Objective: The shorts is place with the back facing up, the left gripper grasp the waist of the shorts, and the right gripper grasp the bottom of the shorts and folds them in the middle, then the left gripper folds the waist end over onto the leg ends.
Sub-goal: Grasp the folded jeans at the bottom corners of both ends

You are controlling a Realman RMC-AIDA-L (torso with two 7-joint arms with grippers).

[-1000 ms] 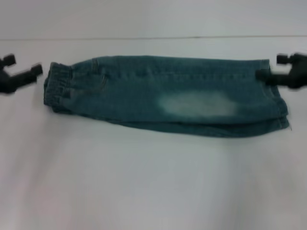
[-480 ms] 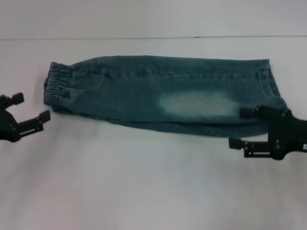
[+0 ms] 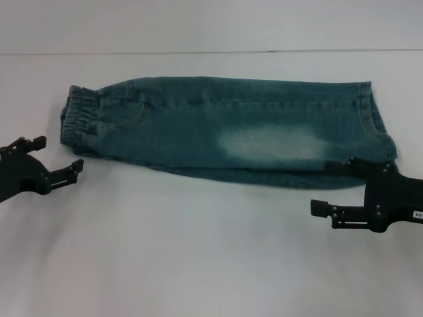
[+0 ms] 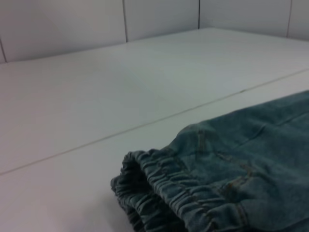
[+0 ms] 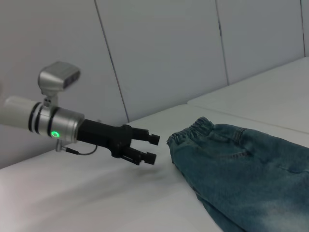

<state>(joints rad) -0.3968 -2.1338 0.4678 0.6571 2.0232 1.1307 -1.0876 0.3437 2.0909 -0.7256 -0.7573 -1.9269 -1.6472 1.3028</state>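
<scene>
No text, brand, number or sign can be read in any view. On the right tool (image 3: pixel 338 187) there is a small pale label near the edge of the head view, but its characters are too small to read.

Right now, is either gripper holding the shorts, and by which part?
Nothing held. Left gripper open beside the waist; right gripper open by the leg ends of the shorts.
</scene>
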